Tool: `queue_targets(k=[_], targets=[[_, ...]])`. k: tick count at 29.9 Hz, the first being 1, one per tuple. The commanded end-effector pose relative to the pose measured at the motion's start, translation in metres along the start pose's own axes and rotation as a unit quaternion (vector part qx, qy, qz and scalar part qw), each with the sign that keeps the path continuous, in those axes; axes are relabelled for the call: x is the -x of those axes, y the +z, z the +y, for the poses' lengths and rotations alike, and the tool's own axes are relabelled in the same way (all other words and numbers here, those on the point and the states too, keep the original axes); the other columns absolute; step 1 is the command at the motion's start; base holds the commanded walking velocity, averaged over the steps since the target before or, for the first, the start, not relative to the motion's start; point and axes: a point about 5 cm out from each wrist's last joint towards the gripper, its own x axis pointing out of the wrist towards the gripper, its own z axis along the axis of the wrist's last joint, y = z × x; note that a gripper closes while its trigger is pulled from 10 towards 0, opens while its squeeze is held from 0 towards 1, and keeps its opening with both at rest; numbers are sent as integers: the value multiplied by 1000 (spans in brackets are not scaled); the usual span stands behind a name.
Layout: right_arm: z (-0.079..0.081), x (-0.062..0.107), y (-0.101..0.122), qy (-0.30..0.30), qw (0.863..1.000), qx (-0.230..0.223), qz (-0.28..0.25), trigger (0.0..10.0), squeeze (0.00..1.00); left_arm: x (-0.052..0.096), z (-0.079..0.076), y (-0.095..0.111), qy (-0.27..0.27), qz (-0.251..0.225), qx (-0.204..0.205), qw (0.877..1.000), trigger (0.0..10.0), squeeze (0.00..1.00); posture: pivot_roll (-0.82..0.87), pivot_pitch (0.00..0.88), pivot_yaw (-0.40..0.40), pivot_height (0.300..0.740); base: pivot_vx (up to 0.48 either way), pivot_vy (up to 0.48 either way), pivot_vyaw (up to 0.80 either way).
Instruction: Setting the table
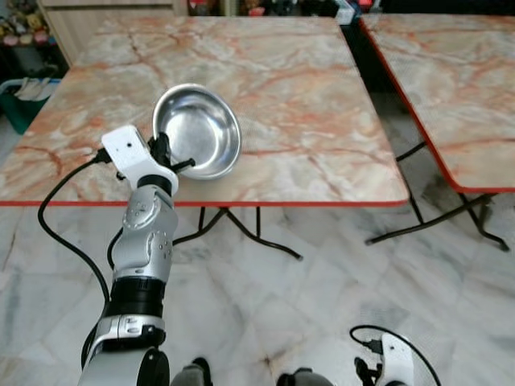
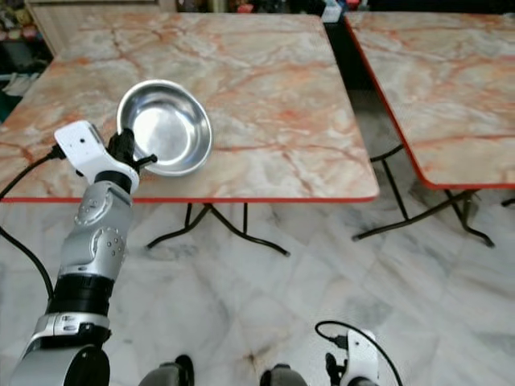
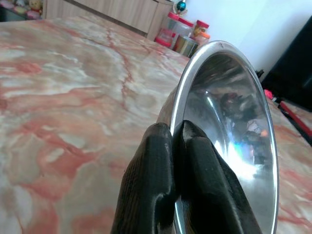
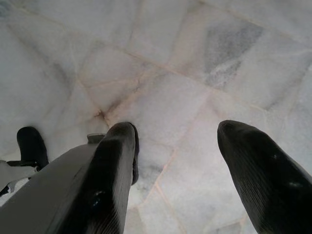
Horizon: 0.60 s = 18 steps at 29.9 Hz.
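Observation:
A shiny steel bowl [image 1: 199,130] is held tilted over the near left part of the marble table [image 1: 306,104]. My left gripper [image 1: 165,157] is shut on the bowl's near rim [image 3: 178,122], its black fingers [image 3: 156,175] pinched either side of the metal. The bowl's inside faces up and toward me. My right gripper [image 4: 175,146] hangs low beside my leg, open, with nothing between its fingers [image 4: 114,165], over the pale tiled floor [image 4: 195,73].
A second marble table [image 1: 459,88] with a red edge stands to the right, a gap between the two. Black folding legs [image 1: 241,229] show under the near table. Jars and bottles [image 3: 187,34] stand beyond the table's far end. A cable [image 1: 60,233] loops off my left arm.

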Motion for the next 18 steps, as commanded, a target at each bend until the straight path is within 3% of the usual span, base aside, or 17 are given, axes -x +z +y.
queue_targets(k=[1,18], targets=[[2,1,-7,2,1000,-10,10,10000,0,-2,7,6,16,-7,3,1000,10000,0,-13,194,-49,740,0,0,0],[2,1,-7,2,1000,-6,10,10000,0,-4,8,7,21,-4,7,1000,10000,0,-13,195,-48,740,293,0,78]])
